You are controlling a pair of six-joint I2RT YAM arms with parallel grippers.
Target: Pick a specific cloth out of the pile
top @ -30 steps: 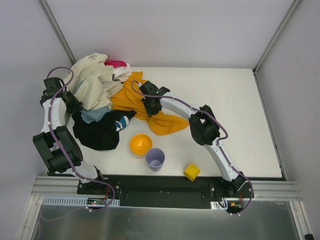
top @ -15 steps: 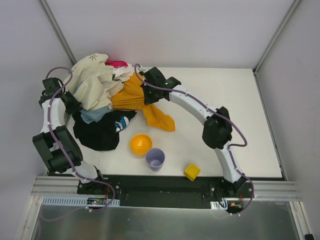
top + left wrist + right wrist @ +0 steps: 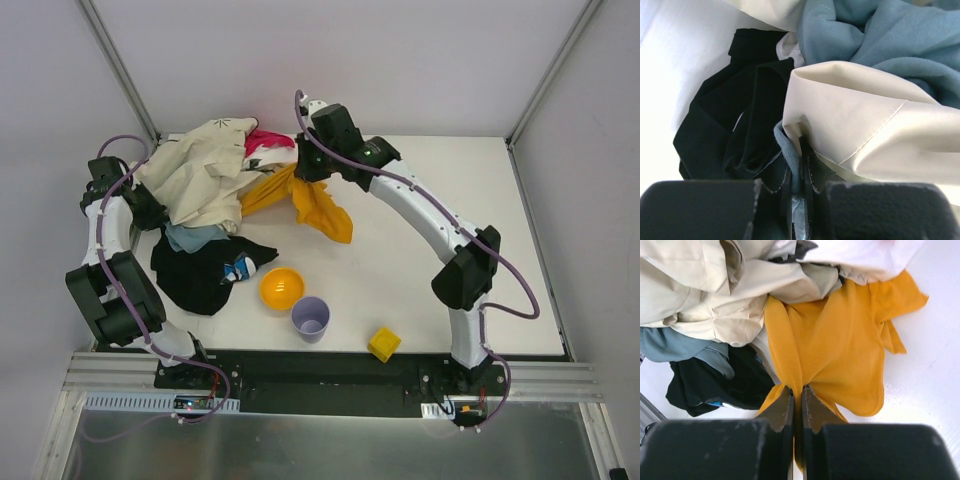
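The orange-yellow cloth (image 3: 322, 210) hangs in folds above the table. My right gripper (image 3: 306, 176) is shut on its top fold and holds it up at the back of the table. In the right wrist view the cloth (image 3: 840, 345) is pinched between the right gripper (image 3: 797, 392) fingers, and its far edge still lies against the pile. The pile (image 3: 200, 180) of cream, pink, blue-grey and black garments sits at the left. My left gripper (image 3: 151, 213) is at the pile's left edge. In the left wrist view the left gripper (image 3: 802, 150) is shut on a blue-grey and cream fold.
An orange bowl (image 3: 281, 288) and a purple cup (image 3: 310, 319) stand in front of the pile. A yellow block (image 3: 384, 344) lies near the front edge. Grey walls close in the table on the left, back and right.
My right arm has risen and swung toward the back, drawing the orange cloth up and out from beside the pile. The cream garment has shifted and spread with it. The left arm has stayed put.
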